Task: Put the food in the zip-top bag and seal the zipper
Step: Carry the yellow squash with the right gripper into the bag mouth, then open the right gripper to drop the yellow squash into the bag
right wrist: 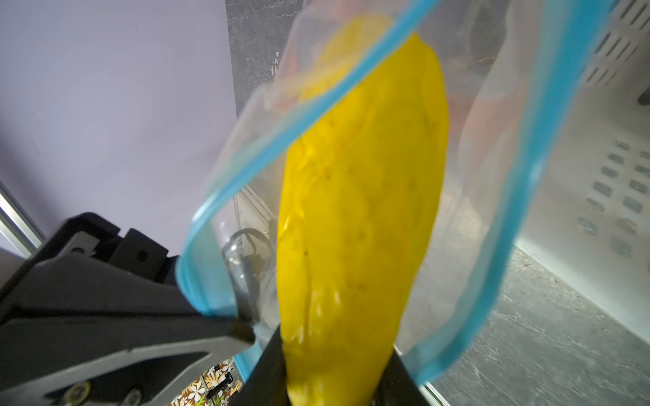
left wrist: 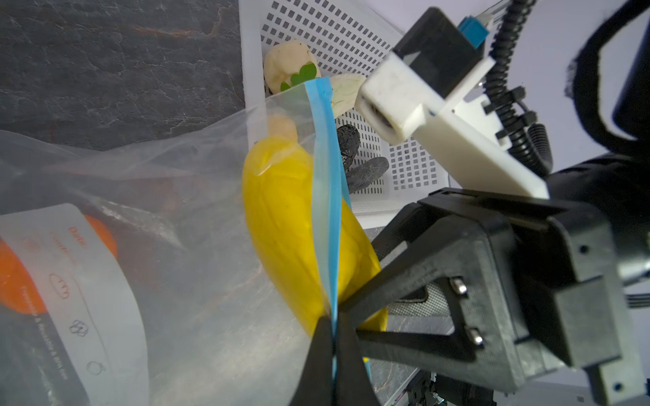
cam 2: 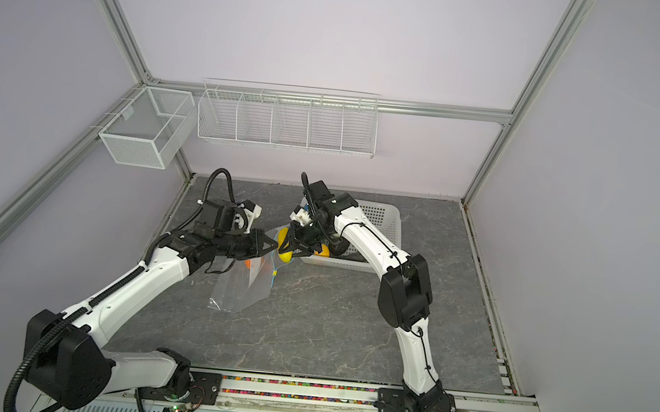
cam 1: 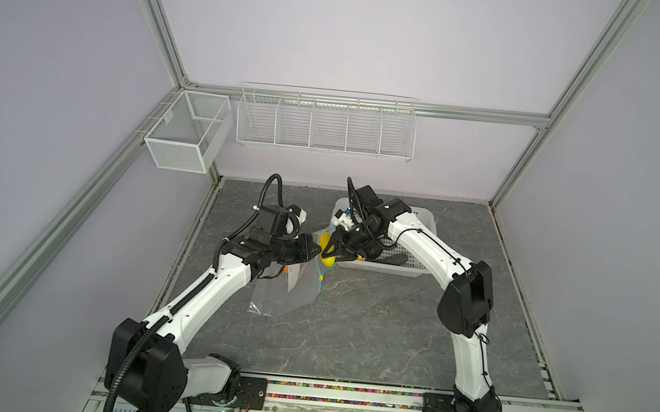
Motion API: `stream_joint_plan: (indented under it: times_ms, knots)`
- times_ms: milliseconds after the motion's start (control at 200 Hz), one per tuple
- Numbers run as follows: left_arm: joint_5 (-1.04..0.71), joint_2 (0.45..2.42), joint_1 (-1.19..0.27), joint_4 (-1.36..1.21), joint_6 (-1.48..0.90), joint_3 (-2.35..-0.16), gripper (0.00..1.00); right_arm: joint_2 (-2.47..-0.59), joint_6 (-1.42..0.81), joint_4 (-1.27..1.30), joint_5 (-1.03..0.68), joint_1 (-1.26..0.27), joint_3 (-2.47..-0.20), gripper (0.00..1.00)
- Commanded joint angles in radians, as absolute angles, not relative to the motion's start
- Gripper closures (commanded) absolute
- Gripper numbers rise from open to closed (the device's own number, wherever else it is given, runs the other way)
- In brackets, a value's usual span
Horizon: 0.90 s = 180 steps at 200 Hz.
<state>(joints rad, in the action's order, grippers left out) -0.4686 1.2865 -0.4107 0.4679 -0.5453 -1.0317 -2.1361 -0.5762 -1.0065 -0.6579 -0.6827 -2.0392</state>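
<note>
In both top views the left tool (cam 1: 316, 251) pinches the zip-top bag (cam 1: 281, 294) at its mouth, above the tabletop (cam 1: 370, 324). The right tool (cam 1: 330, 253) meets it with a long yellow toy vegetable (cam 1: 327, 261). The left wrist view shows the left tool's jaws shut tight on the blue zipper (left wrist: 329, 211), the vegetable just beyond them. In the right wrist view the right tool's jaws clasp the vegetable's near end, its far end ahead inside the open mouth. The film looks limp and slick, best held at the stiffer zipper; the vegetable seems light and smooth.

site: robot lab cell | signs: aluminium frame (cam 1: 476, 114), blank lilac walls (cam 1: 338, 28), 2 bench-mounted arms (cam 1: 201, 298) (cam 1: 467, 355), wire baskets (cam 1: 326, 127)
</note>
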Motion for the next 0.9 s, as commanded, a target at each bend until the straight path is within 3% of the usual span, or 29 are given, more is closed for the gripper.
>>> stream_joint_plan:
  times_ms: [0, 365, 660, 895]
  knots:
    - [-0.479, 1.268, -0.414, 0.453, -0.552, -1.020, 1.00, -2.146, -0.599, -0.980, -0.645, -0.689, -2.063, 0.65]
    - [-0.476, 1.254, -0.414, 0.454, -0.550, -1.011, 1.00, -2.149, -0.611, -0.965, -0.633, -0.694, -2.059, 0.50]
    - [-0.467, 1.245, -0.414, 0.447, -0.554, -0.995, 1.00, -2.121, -0.595, -0.978, -0.598, -0.694, -2.059, 0.47]
    - [-0.451, 1.242, -0.414, 0.433, -0.563, -0.973, 1.00, -1.981, -0.475, -0.985, -0.423, -0.696, -1.987, 0.47]
